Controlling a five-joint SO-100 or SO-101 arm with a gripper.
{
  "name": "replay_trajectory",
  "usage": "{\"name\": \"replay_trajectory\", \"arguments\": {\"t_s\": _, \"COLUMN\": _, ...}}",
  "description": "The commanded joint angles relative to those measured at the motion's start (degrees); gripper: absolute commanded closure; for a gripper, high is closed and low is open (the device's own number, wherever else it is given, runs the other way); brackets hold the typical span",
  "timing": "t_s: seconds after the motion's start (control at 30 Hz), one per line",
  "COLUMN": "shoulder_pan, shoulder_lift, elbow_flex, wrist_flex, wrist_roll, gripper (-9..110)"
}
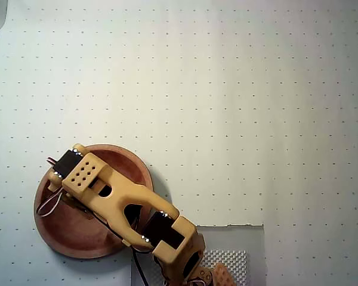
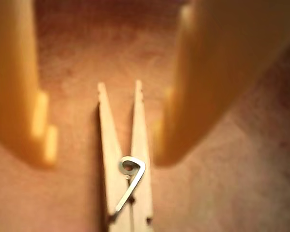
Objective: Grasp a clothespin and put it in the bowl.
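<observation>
Clothespin lying in the bowl, with the gripper spread open over it.

In the wrist view the pale wooden clothespin (image 2: 124,164) lies flat on the reddish-brown floor of the bowl (image 2: 241,183), its metal spring facing up. The gripper (image 2: 101,157) has its two yellow fingers (image 2: 19,96) wide apart, one on each side, not pinching it. In the overhead view the arm (image 1: 116,199) covers much of the round bowl (image 1: 65,229) on the dotted white table (image 1: 227,89).

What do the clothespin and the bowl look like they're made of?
The clothespin looks like pale unfinished wood, matte with faint grain, joined by a shiny bent metal wire spring. The bowl looks like reddish-brown wood with a smooth, low-sheen finish and a lighter rim, though stained or painted material can't be ruled out.
</observation>
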Motion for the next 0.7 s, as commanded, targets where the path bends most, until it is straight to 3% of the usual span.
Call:
{"name": "replay_trajectory", "arguments": {"t_s": 0.0, "shoulder_pan": 1.49, "shoulder_lift": 1.67, "elbow_flex": -4.13, "wrist_flex": -0.35, "wrist_roll": 0.44, "gripper": 81}}
{"name": "replay_trajectory", "arguments": {"t_s": 0.67, "shoulder_pan": 18.63, "shoulder_lift": 23.03, "elbow_flex": -11.69, "wrist_flex": 4.92, "wrist_roll": 0.26, "gripper": 81}}
